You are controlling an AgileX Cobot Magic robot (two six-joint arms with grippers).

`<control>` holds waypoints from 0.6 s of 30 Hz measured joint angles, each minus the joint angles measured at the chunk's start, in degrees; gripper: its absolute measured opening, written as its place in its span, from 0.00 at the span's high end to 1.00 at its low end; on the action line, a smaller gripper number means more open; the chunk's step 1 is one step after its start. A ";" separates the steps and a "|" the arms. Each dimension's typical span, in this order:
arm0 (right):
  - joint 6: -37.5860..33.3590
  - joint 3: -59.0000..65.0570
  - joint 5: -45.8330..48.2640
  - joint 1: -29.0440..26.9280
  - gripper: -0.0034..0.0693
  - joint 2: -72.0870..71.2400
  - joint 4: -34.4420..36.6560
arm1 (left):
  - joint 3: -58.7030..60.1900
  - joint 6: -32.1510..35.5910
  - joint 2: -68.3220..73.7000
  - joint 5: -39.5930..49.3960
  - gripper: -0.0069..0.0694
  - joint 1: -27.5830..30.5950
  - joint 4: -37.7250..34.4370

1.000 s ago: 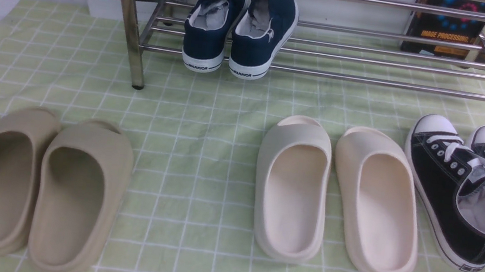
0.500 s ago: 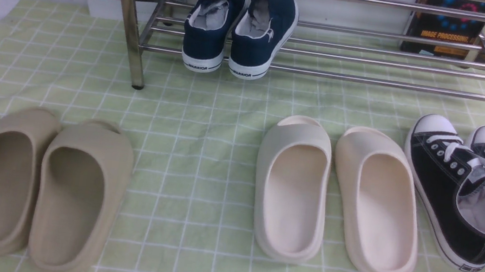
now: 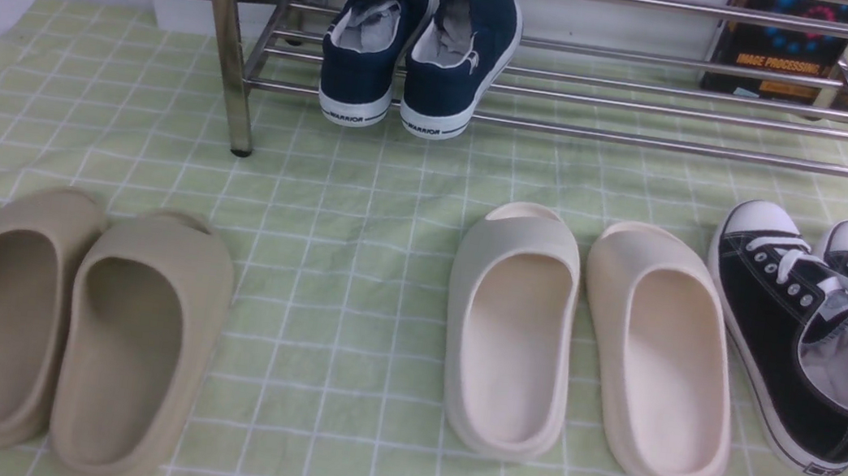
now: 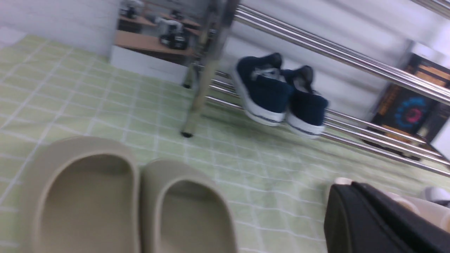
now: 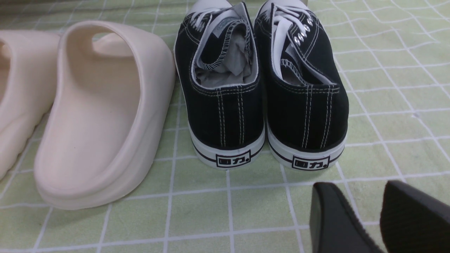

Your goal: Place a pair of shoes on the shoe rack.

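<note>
The navy slip-on sneakers (image 3: 407, 55) are resting side by side on the lower bars of the shoe rack (image 3: 682, 147), near its left end, heels facing the camera. The left end effector (image 4: 355, 218) is staying closed, holding nothing, near the tan slides (image 3: 84, 332). The right end effector (image 5: 358, 218) is standing partly open and empty near the black lace-up sneakers (image 5: 262, 88), which are lying beside the cream slides (image 3: 589, 350).
</note>
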 joint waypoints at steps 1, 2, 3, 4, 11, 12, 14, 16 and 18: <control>0.00 0.00 0.00 0.00 0.62 0.00 0.00 | 0.52 0.44 0.00 -0.16 0.93 0.44 -0.40; 0.00 0.00 0.00 0.00 0.62 0.00 0.00 | 2.43 4.66 -0.13 -0.86 0.93 3.78 -2.89; 0.00 0.00 0.00 0.00 0.62 0.00 0.00 | 3.50 7.78 -0.30 -1.00 0.93 5.64 -4.25; 0.00 0.00 0.00 0.00 0.62 0.00 0.00 | 4.31 10.27 -0.59 -1.20 0.93 7.27 -5.49; 0.00 0.00 0.00 0.00 0.62 0.00 0.00 | 7.95 20.33 -3.52 0.69 0.93 12.56 -10.80; 0.00 0.00 0.00 0.00 0.62 0.00 0.00 | 8.00 20.33 -3.52 1.80 0.93 12.63 -10.91; 0.00 0.00 0.00 0.00 0.62 0.00 0.00 | 8.11 20.10 -3.52 4.73 0.93 12.70 -10.91; 0.00 0.00 0.00 0.00 0.62 0.00 0.00 | 8.11 18.97 -3.52 8.68 0.93 12.70 -11.06; 0.00 0.00 0.00 0.00 0.62 0.00 0.00 | 8.19 18.59 -3.52 11.01 0.93 12.70 -11.06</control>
